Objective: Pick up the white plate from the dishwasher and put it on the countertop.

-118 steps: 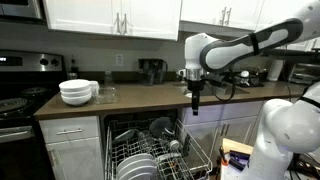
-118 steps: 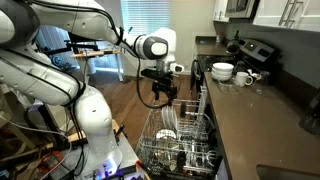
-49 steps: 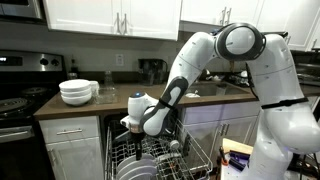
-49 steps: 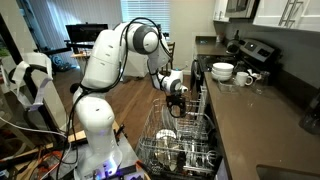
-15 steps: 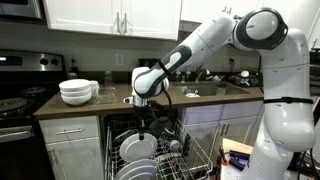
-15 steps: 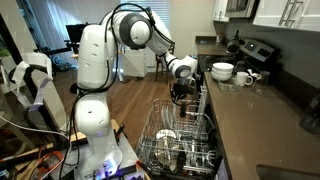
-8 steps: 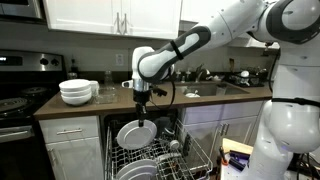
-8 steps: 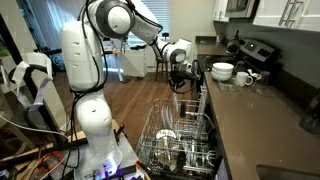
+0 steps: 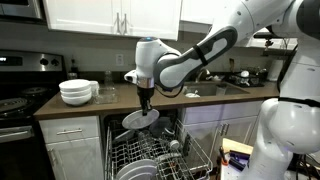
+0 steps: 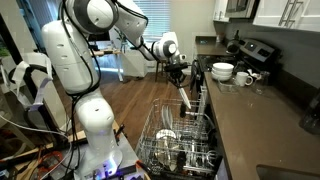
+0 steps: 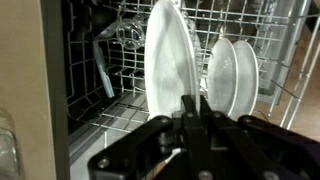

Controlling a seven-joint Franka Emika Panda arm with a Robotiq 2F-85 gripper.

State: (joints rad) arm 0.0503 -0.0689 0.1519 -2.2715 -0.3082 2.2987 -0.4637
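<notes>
The end effector [image 9: 146,106] is clenched on the rim of the white plate [image 9: 140,120], which hangs tilted over the open dishwasher [image 9: 150,155], just below the front edge of the countertop [image 9: 115,103]. The plate looks stiff, light, glaze-slick and breakable, so a rim pinch seems the sensible hold, though it may swing. In the wrist view the fingertips [image 11: 190,108] are dark and blurred, so how deep they grip is unclear.

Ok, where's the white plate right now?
In an exterior view the white plate hangs from the claw, clear above the dishwasher rack and about level with the countertop front edge.
</notes>
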